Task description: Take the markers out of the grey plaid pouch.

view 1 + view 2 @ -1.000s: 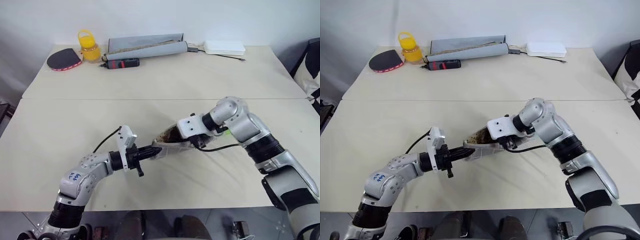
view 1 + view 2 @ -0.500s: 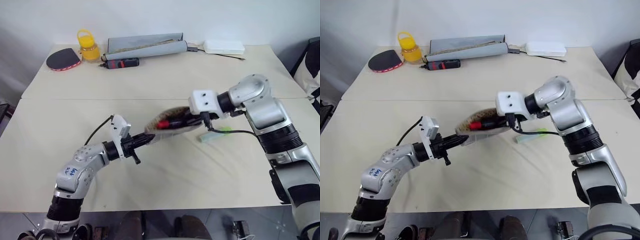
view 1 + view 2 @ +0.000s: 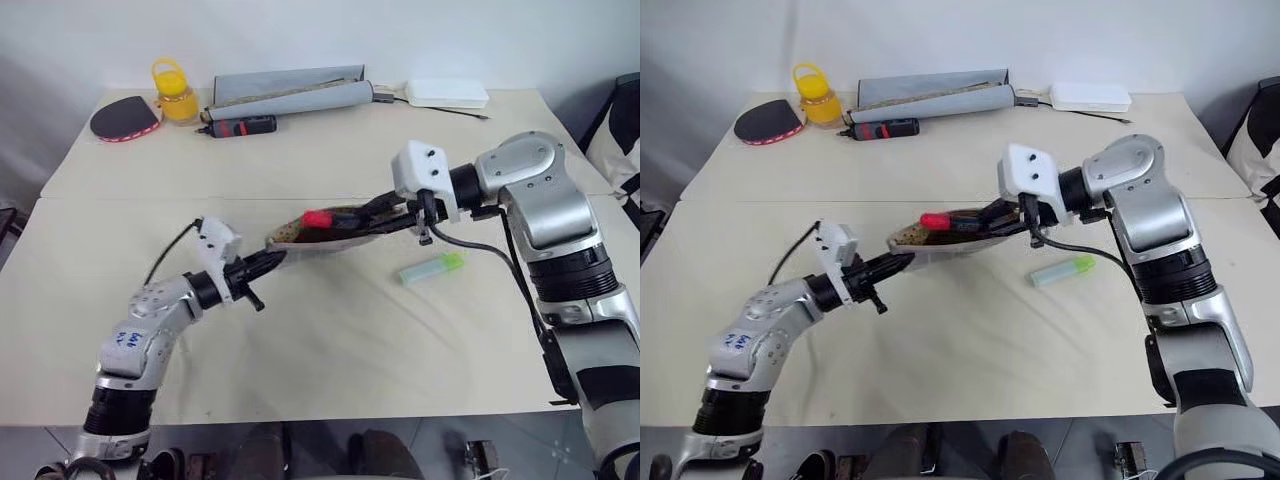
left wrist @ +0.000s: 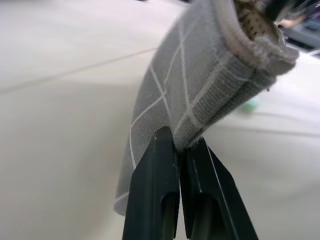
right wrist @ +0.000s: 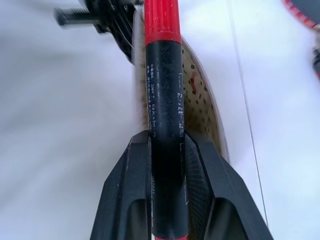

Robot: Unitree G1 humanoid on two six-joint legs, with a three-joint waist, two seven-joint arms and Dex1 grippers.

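Grey plaid pouch (image 3: 330, 232) lifted, brown lining | left end effector (image 4: 178, 150) pinches edge | right end effector (image 5: 167, 145) grips red-capped marker (image 5: 162, 75)

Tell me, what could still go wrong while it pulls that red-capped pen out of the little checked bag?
The right gripper clamps only the dark barrel of the red-capped marker, so the pen might slip or twist loose. The left gripper pinches just one edge of the grey plaid pouch, which hangs above the table; the fabric could pull free. The pale green marker lies on the table beneath the right arm and could be knocked.
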